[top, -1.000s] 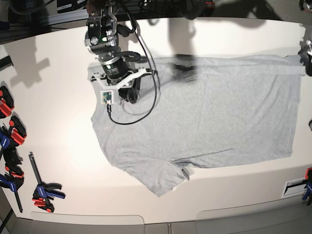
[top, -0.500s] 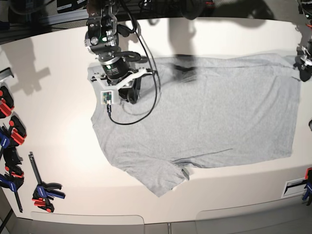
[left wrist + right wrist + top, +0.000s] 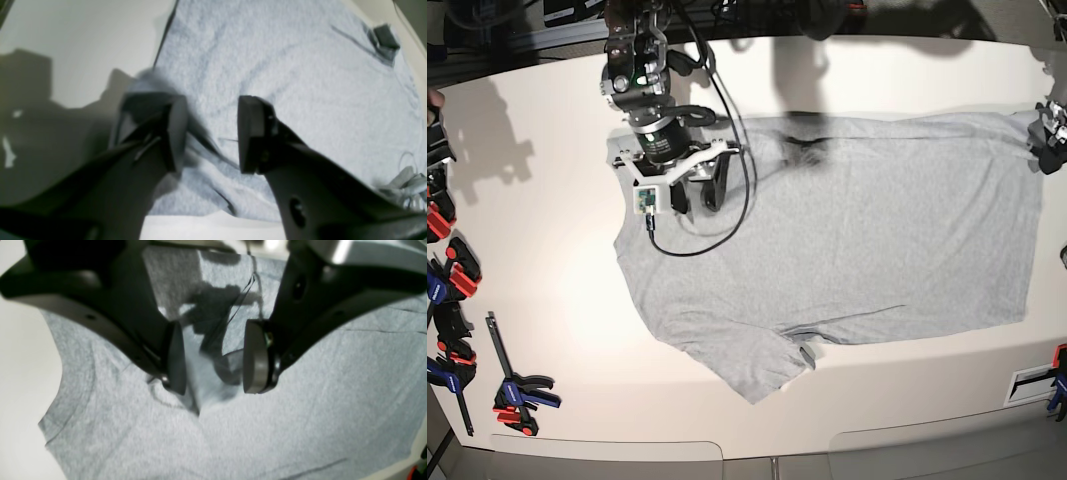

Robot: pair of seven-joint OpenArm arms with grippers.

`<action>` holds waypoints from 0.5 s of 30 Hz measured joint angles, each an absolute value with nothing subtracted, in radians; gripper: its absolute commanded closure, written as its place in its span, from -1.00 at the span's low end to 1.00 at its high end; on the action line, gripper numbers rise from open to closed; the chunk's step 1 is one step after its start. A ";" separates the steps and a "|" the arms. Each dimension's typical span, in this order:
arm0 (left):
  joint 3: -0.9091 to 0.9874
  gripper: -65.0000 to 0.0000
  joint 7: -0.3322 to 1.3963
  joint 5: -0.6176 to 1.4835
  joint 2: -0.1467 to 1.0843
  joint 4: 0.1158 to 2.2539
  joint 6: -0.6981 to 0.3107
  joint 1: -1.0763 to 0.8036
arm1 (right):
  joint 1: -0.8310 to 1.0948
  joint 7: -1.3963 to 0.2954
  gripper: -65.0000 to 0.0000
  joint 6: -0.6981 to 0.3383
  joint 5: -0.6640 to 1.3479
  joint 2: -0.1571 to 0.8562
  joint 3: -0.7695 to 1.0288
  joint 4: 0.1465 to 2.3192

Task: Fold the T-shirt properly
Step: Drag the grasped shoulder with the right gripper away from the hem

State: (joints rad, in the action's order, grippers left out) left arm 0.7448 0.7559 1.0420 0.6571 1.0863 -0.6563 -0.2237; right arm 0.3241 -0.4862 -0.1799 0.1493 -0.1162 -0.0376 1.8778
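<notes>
Base view: the right gripper [image 3: 697, 195] is angled down over the T-shirt [image 3: 857, 240] near its collar end, jaws spread with nothing pinched, a small ridge of cloth bunched up right beneath the black pads [image 3: 175, 356]. The left gripper [image 3: 210, 133] is parked at the far hem corner, fingers parted too, fabric lying loose under them. The shirt is spread mostly flat across the white table [image 3: 547, 250], soft heathered grey knit, one sleeve sticking out, a few shallow creases

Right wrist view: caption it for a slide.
Right claw open just above the grey T-shirt, which is spread on the white table.
</notes>
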 measured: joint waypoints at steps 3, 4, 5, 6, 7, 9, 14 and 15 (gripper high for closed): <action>0.745 0.27 0.756 1.042 0.657 1.086 -0.656 -0.224 | 0.316 -0.476 0.17 -0.180 0.113 -0.117 -0.038 1.878; 0.745 0.28 0.756 1.042 0.658 1.086 -0.656 -0.224 | 0.311 -0.475 0.17 -0.180 0.096 -0.117 -0.038 1.878; 0.745 0.34 0.757 1.042 0.661 1.086 -0.656 -0.225 | 0.303 -0.475 0.17 -0.180 0.079 -0.116 -0.038 1.878; 0.745 0.48 0.756 1.042 0.663 1.086 -0.656 -0.225 | 0.299 -0.475 0.17 -0.180 0.071 -0.117 -0.038 1.880; 0.745 0.66 0.756 1.042 0.665 1.086 -0.657 -0.227 | 0.297 -0.476 0.20 -0.180 0.072 -0.116 -0.038 1.884; 0.745 1.00 0.755 1.043 0.668 1.086 -0.690 -0.241 | 0.297 -0.521 0.44 -0.180 0.072 -0.117 -0.038 1.897; 0.744 1.00 0.757 0.975 0.665 1.086 -0.689 -0.309 | 0.309 -0.662 1.00 -0.199 0.026 -0.117 -0.037 1.926; 0.744 1.00 0.749 0.941 0.662 1.086 -0.689 -0.320 | 0.318 -0.662 1.00 -0.202 0.007 -0.116 -0.038 1.935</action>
State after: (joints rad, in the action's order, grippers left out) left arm 0.7444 0.7486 0.9413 0.6624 1.0863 -0.6888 -0.3202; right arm 0.3180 -0.6621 -0.2016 0.0071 -0.1162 -0.0376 1.9354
